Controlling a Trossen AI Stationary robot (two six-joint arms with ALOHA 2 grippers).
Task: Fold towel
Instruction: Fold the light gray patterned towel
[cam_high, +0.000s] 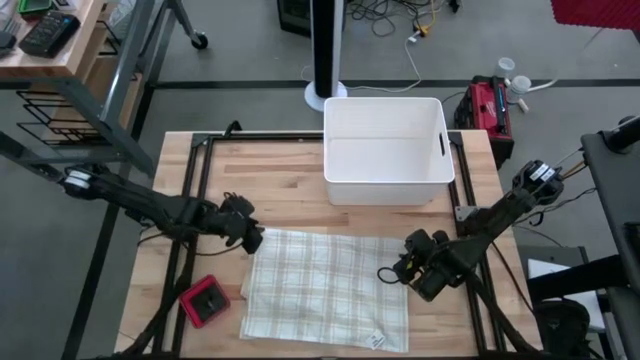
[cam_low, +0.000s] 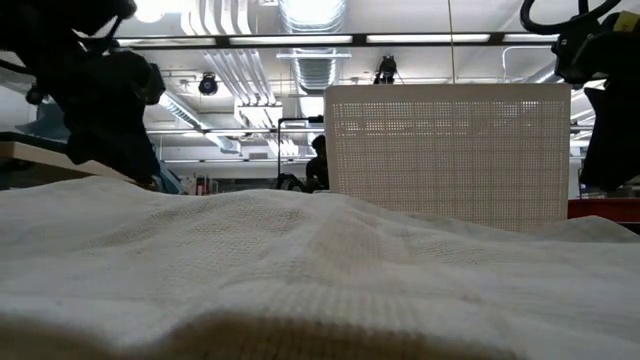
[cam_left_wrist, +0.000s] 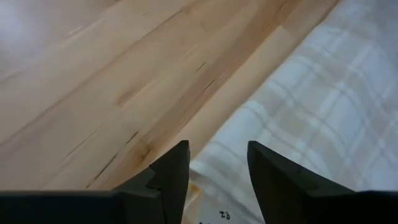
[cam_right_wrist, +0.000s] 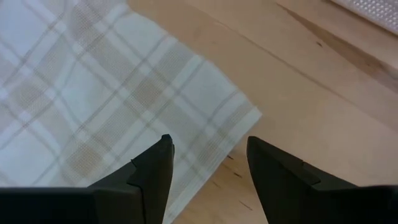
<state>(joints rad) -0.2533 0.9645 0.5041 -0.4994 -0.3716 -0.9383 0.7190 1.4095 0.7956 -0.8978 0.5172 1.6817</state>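
Towel (cam_high: 325, 288), one plaid piece, lies flat on the worktop (cam_high: 280, 175) before one white bin (cam_high: 385, 150). Left pincer (cam_high: 252, 240) and right pincer (cam_high: 388, 274), both spread and empty, sit at its far corners; one red box (cam_high: 204, 302) lies nearby.

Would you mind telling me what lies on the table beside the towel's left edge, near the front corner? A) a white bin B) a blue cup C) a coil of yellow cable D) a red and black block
D: in the high view a small red and black block sits on the table just left of the plaid towel.
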